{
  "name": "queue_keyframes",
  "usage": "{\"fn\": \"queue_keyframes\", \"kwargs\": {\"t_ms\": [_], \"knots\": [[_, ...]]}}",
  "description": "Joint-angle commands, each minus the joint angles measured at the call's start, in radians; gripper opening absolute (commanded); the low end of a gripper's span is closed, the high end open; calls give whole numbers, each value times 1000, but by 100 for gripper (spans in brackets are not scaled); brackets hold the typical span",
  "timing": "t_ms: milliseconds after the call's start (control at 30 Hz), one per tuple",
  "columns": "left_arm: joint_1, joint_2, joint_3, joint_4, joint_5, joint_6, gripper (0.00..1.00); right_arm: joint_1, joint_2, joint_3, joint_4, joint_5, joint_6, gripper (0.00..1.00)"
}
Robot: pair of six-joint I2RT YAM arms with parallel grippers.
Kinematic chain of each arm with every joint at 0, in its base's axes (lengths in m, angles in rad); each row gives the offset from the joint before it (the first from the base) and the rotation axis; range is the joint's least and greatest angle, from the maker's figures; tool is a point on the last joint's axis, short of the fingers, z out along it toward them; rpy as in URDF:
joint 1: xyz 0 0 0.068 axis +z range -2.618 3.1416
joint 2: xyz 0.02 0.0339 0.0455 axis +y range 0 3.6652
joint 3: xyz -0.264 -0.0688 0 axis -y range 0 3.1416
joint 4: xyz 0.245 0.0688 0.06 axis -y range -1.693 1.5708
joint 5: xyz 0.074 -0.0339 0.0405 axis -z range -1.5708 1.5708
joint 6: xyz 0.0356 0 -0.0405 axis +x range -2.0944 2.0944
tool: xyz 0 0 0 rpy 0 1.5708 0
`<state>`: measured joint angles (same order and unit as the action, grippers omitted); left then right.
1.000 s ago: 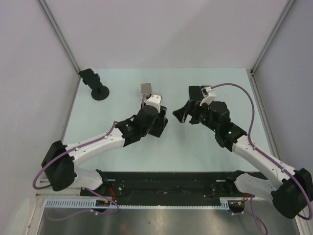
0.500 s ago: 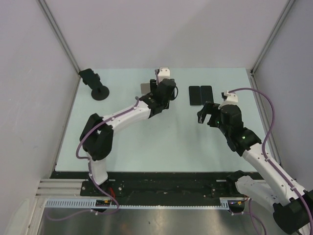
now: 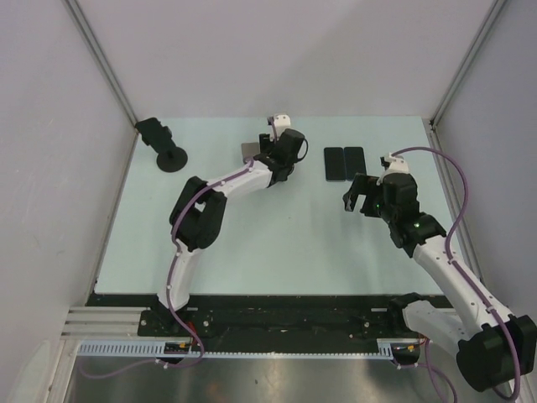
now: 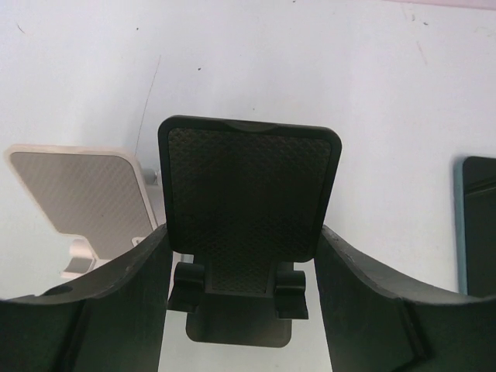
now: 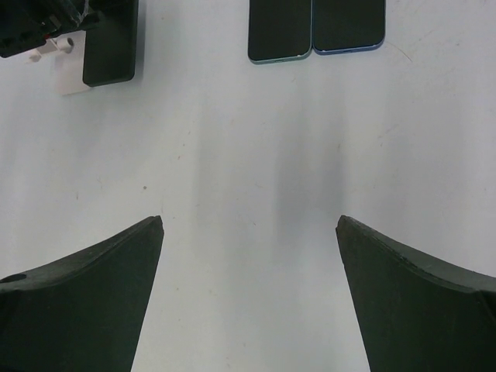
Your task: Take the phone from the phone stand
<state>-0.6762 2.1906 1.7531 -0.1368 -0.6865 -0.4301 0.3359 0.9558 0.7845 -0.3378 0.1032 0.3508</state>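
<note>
Left gripper [image 4: 242, 236] has advanced to the stand [image 4: 248, 186], fingers closed on its sides, holding it; right gripper [image 5: 249, 223] has backed off, fingers spread. Removal looks complete: open the left one and back it straight out without tipping the stand. Both phones [image 5: 280, 29] lie flat on the table [image 3: 252, 243], right of the bare stand, ahead of the right gripper, touching neither.

The black textured stand [image 4: 249, 194] sits upright and empty at centre; a dark phone [image 3: 334, 164] and second phone [image 3: 354, 162] lie flat, side by side, upper right.
</note>
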Motion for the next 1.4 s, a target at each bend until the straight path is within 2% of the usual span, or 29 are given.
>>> {"fn": "queue_keyframes", "kwargs": {"t_ms": [0,200,333,433,633,1000,1133,1367], "knots": [[20,37,80,34,-41,-36,0,-43,27,39,46,-92,-36,100],[20,47,53,34,-30,-74,1,-72,55,39,54,-138,-39,100],[21,52,28,32,-39,-81,9,-83,63,39,60,-160,-42,100],[21,55,31,34,-39,-78,19,-84,64,39,60,-172,-39,100],[21,37,10,36,-28,-75,56,-86,55,39,54,-181,-38,100],[12,-95,-30,32,51,-73,92,-87,32,39,42,-212,-36,100],[7,-159,-46,32,91,-82,100,-87,23,39,36,-214,-38,100],[20,-350,-118,34,146,-29,100,-87,-8,39,22,-204,-58,100]]}}
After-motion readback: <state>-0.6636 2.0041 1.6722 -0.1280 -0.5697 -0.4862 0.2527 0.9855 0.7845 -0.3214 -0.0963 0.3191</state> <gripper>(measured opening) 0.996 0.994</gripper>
